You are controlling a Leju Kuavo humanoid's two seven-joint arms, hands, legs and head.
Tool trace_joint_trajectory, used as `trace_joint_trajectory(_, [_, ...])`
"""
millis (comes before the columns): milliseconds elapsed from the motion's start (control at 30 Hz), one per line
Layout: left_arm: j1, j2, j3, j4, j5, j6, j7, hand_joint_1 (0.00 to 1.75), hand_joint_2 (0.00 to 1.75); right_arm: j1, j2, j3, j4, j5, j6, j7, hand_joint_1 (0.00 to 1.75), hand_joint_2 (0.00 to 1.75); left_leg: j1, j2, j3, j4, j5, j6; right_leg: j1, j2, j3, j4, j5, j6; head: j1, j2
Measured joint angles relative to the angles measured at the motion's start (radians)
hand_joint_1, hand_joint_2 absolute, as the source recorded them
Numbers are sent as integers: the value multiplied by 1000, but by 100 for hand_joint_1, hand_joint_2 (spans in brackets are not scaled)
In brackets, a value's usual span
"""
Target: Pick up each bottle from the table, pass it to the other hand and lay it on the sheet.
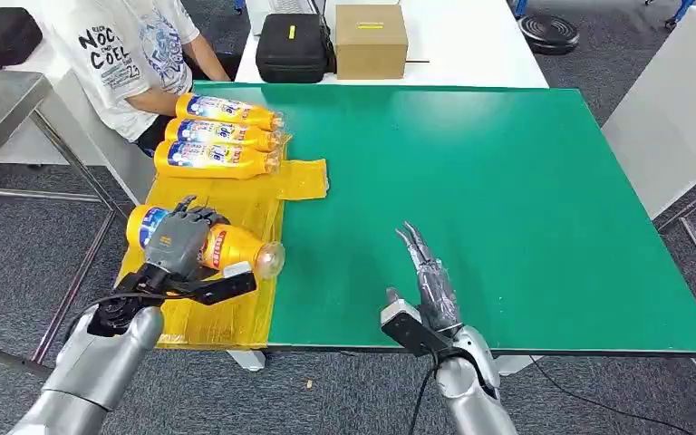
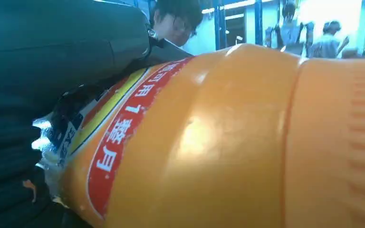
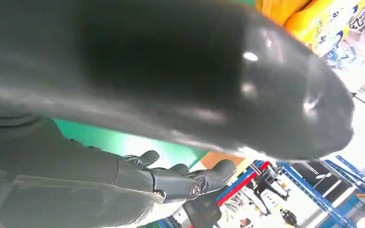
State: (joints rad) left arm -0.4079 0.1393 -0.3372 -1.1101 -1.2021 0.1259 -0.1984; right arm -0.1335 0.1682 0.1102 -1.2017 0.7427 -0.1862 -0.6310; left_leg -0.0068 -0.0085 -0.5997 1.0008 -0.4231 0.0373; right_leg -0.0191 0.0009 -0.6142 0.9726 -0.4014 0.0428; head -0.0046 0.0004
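Gripping: the left hand [image 1: 179,237] is wrapping its fingers over the top of a yellow bottle [image 1: 236,250], holding it lying on its side above the near part of the yellow sheet [image 1: 236,313]; whether the bottle is touching the sheet I cannot tell.
Held bottle: its clear cap end is pointing toward the green mat [image 1: 507,208], and its blue-labelled end is pointing out toward the table's left edge.
Left wrist view: the held bottle [image 2: 209,152] is showing its orange body, a ribbed band and a red label strip with white characters, with dark fingers [image 2: 19,156] pressing against the label.
Right hand: the right hand [image 1: 430,285] is hanging over the near middle of the green mat, holding nothing, fingers stretched forward and slightly apart.
Right wrist view: the thick thumb [image 3: 195,95] is lying across the middle of the frame, with the darker fingers [image 3: 190,178] extending beyond it.
Row of bottles: three more yellow bottles [image 1: 222,134] are lying side by side on the far part of the sheet, caps pointing toward the mat, each touching the next.
Sheet: it is covering the left side of the table, next to the green mat.
Person: someone in a white printed shirt [image 1: 122,54] is sitting at the far left corner, just beside the row of bottles.
Far table: a black case [image 1: 292,45] and a cardboard box [image 1: 371,40] are standing side by side beyond the mat.
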Motion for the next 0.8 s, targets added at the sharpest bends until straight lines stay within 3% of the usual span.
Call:
trace_joint_trajectory(367, [-81,56,-40,168,58,-136,-62,175,175,19,-3,-6,-44,-3,2,-2,0,0,0,0,0,0,0,0,0,0,0,0,0,0,0,0])
trace_joint_trajectory(800, [-190,24,-77,401,76,-130,-52,175,175,28,-4,-8,-77,9,6,3,0,0,0,0,0,0,0,0,0,0,0,0,0,0,0,0])
